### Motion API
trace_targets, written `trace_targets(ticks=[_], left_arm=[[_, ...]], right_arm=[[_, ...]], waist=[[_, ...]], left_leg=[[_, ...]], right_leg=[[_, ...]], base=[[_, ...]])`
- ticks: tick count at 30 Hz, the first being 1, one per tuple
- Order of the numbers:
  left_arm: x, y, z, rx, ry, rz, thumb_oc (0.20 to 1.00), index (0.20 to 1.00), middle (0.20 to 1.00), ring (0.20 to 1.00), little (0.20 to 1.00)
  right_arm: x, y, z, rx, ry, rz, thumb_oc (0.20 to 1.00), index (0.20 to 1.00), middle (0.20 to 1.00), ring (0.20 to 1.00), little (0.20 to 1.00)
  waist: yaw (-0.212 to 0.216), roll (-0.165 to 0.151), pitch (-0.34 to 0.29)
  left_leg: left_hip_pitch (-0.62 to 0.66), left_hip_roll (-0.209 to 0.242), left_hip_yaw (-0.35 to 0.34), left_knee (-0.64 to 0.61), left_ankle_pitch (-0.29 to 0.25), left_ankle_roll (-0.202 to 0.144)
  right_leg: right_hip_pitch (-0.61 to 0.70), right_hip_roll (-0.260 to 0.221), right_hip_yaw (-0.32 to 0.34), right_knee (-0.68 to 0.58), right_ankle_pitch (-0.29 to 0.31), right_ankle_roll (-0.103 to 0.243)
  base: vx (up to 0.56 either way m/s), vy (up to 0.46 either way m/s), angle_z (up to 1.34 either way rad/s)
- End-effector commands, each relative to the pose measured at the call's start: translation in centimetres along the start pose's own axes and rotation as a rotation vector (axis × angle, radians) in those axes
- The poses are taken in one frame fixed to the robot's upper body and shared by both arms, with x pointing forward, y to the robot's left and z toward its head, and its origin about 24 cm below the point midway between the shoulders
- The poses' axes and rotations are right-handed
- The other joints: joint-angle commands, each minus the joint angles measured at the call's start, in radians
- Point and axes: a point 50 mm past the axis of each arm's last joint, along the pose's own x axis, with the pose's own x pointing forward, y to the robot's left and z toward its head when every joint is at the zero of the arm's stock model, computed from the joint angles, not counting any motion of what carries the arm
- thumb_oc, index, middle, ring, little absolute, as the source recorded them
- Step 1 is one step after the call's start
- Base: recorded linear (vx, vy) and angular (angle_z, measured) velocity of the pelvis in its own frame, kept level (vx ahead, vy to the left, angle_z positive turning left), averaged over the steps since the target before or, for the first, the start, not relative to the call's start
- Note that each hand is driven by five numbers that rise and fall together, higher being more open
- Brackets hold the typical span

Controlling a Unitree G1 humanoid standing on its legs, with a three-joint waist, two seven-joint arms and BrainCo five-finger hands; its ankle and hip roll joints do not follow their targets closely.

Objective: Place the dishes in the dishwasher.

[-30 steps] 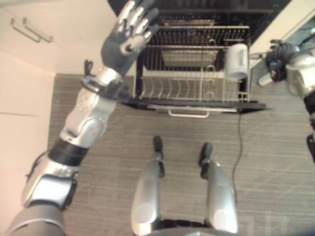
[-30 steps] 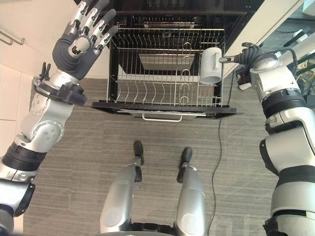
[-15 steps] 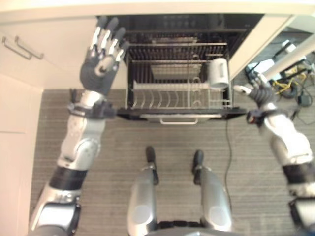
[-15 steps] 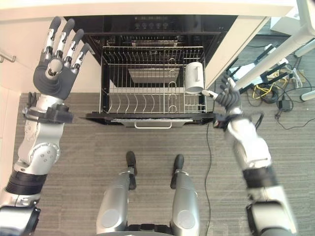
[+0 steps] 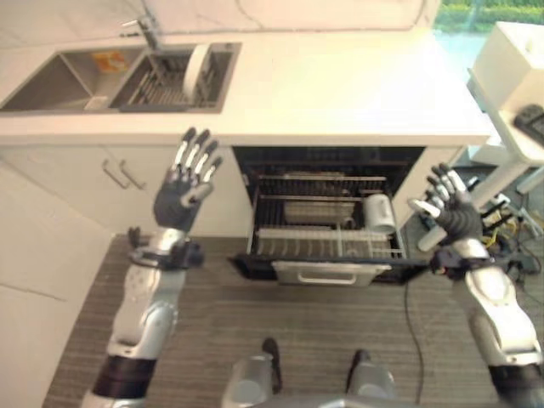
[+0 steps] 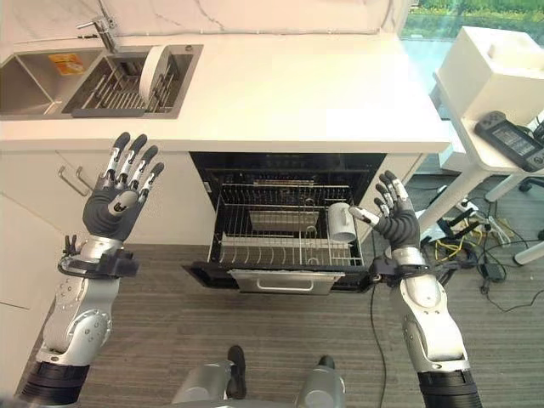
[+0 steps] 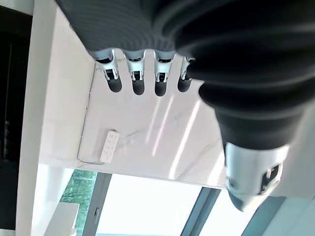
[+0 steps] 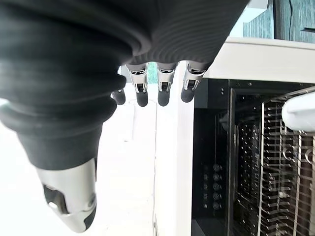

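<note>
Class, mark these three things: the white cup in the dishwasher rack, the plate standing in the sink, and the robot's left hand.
white cup [image 6: 342, 222], right eye view, its side.
plate [image 6: 154, 67], right eye view, its face.
left hand [image 6: 115, 210], right eye view, its palm.

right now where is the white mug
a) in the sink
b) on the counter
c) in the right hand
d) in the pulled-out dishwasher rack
d: the white mug lies on its side at the right end of the pulled-out dishwasher rack, while the right hand is raised beside it, open and holding nothing.
</note>
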Motion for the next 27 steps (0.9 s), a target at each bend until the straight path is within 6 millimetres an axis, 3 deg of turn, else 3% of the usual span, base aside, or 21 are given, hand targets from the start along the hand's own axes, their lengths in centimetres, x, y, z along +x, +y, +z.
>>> trace_targets(ticks=[1, 3, 6, 8, 9, 12, 15, 16, 17, 18, 21, 23, 24, 27], left_arm=[[0.1, 0.0, 2.3, 0.044, -0.074, -0.060, 1.000, 1.000, 1.000, 1.000, 1.000], [-0.2, 0.2, 2.3, 0.047, -0.066, -0.050, 1.000, 1.000, 1.000, 1.000, 1.000], [-0.2, 0.4, 2.1, 0.025, -0.056, -0.054, 1.000, 1.000, 1.000, 1.000, 1.000], [-0.1, 0.3, 1.7, 0.022, -0.050, -0.063, 1.000, 1.000, 1.000, 1.000, 1.000], [0.0, 0.0, 1.3, 0.022, -0.041, -0.060, 1.000, 1.000, 1.000, 1.000, 1.000], [-0.4, 0.4, 1.2, -0.012, -0.028, -0.038, 1.000, 1.000, 1.000, 1.000, 1.000], [-0.8, 0.3, 1.0, -0.042, -0.024, -0.032, 1.000, 1.000, 1.000, 1.000, 1.000], [-0.8, 0.1, 0.9, -0.045, -0.016, -0.033, 1.000, 1.000, 1.000, 1.000, 1.000], [-1.0, 0.2, 0.9, -0.064, -0.021, -0.019, 1.000, 1.000, 1.000, 1.000, 1.000], [-1.4, 0.5, 1.2, -0.081, -0.033, 0.010, 1.000, 1.000, 1.000, 1.000, 1.000], [-2.0, 0.7, 1.3, -0.107, -0.034, 0.032, 1.000, 1.000, 1.000, 1.000, 1.000], [-2.0, 0.6, 1.2, -0.112, -0.034, 0.028, 1.000, 1.000, 1.000, 1.000, 1.000], [-1.8, 0.4, 1.0, -0.120, -0.035, 0.016, 1.000, 1.000, 1.000, 1.000, 1.000], [-1.7, 0.3, 0.7, -0.161, -0.062, 0.010, 1.000, 1.000, 1.000, 1.000, 1.000]], right_arm=[[0.7, 0.1, 3.1, 0.003, -0.177, 0.026, 1.000, 1.000, 1.000, 1.000, 1.000], [0.8, 0.3, 3.0, -0.001, -0.175, 0.035, 1.000, 1.000, 1.000, 1.000, 1.000], [1.0, 0.3, 3.1, 0.043, -0.172, 0.047, 1.000, 1.000, 1.000, 1.000, 1.000], [1.3, 0.4, 3.2, 0.046, -0.186, 0.052, 1.000, 1.000, 1.000, 1.000, 1.000], [1.7, 1.2, 3.4, 0.043, -0.210, 0.086, 1.000, 1.000, 1.000, 1.000, 1.000], [1.5, 1.0, 3.9, 0.010, -0.208, 0.100, 1.000, 1.000, 1.000, 1.000, 1.000], [1.6, 1.0, 4.0, -0.030, -0.199, 0.116, 1.000, 1.000, 1.000, 1.000, 1.000], [1.9, 1.0, 4.1, -0.038, -0.197, 0.097, 1.000, 1.000, 1.000, 1.000, 1.000], [2.1, 0.9, 4.3, -0.030, -0.197, 0.087, 1.000, 1.000, 1.000, 1.000, 1.000], [2.0, 0.8, 4.4, -0.045, -0.191, 0.097, 1.000, 1.000, 1.000, 1.000, 1.000], [1.4, 0.1, 4.4, -0.077, -0.174, 0.102, 1.000, 1.000, 1.000, 1.000, 1.000], [1.4, -0.3, 4.5, -0.091, -0.173, 0.097, 1.000, 1.000, 1.000, 1.000, 1.000], [1.3, -0.9, 4.7, -0.105, -0.174, 0.080, 1.000, 1.000, 1.000, 1.000, 1.000], [1.9, -2.3, 5.6, -0.155, -0.181, 0.047, 1.000, 1.000, 1.000, 1.000, 1.000]], waist=[[0.007, -0.005, 0.023], [0.019, -0.003, 0.022], [0.014, -0.001, 0.020], [0.020, -0.006, 0.008], [0.057, -0.019, -0.006], [0.056, -0.015, -0.015], [0.051, -0.015, -0.008], [0.040, -0.016, 0.004], [0.028, -0.008, 0.012], [0.023, 0.005, 0.004], [0.012, 0.016, -0.022], [0.003, 0.022, -0.027], [-0.017, 0.031, -0.033], [-0.057, 0.064, -0.045]], left_leg=[[0.078, 0.016, -0.055, -0.035, -0.055, -0.024], [0.076, 0.022, -0.045, -0.035, -0.053, -0.013], [0.067, 0.009, -0.066, -0.035, -0.037, -0.003], [0.050, -0.006, -0.065, -0.035, -0.028, -0.005], [0.010, -0.019, -0.030, -0.035, -0.005, -0.020], [0.010, -0.016, -0.015, -0.035, 0.012, -0.029], [0.047, -0.013, 0.038, -0.035, 0.021, -0.030], [0.061, 0.032, 0.088, -0.035, 0.035, -0.048], [0.082, 0.073, 0.070, -0.035, 0.034, -0.067], [0.082, 0.100, 0.006, -0.035, 0.043, -0.090], [0.054, 0.167, -0.069, -0.035, 0.074, -0.124], [0.045, 0.201, -0.078, -0.035, 0.091, -0.136], [0.037, 0.258, -0.063, -0.035, 0.120, -0.154], [0.048, 0.344, -0.066, -0.035, 0.160, -0.195]], right_leg=[[0.011, 0.043, -0.010, -0.015, 0.082, 0.027], [0.053, 0.079, -0.062, -0.015, 0.076, 0.018], [0.116, 0.213, -0.005, -0.015, 0.041, -0.013], [0.137, 0.271, 0.006, -0.015, 0.014, -0.037], [0.157, 0.264, -0.020, -0.015, -0.089, -0.071], [0.145, 0.263, -0.003, -0.015, -0.103, -0.088], [0.130, 0.227, -0.021, -0.015, -0.088, -0.110], [0.126, 0.209, -0.038, -0.015, -0.075, -0.120], [0.127, 0.201, -0.045, -0.015, -0.073, -0.123], [0.114, 0.203, -0.027, -0.015, -0.069, -0.122], [0.092, 0.199, -0.003, -0.015, -0.062, -0.125], [0.089, 0.196, 0.000, -0.015, -0.065, -0.127], [0.084, 0.185, -0.005, -0.015, -0.069, -0.128], [0.046, 0.130, 0.006, -0.015, -0.058, -0.112]], base=[[-0.04, 0.056, -0.01], [-0.05, 0.035, -0.13], [-0.06, -0.027, -0.23], [-0.03, -0.131, 0.04], [-0.01, -0.240, -0.11], [0.04, -0.177, -0.25], [0.00, -0.127, 0.00], [-0.02, -0.038, 0.16], [0.00, 0.133, 0.26], [0.00, 0.237, 0.18], [0.01, 0.229, -0.09], [0.02, 0.257, -0.06], [0.02, 0.359, -0.05], [0.02, 0.643, 0.05]])
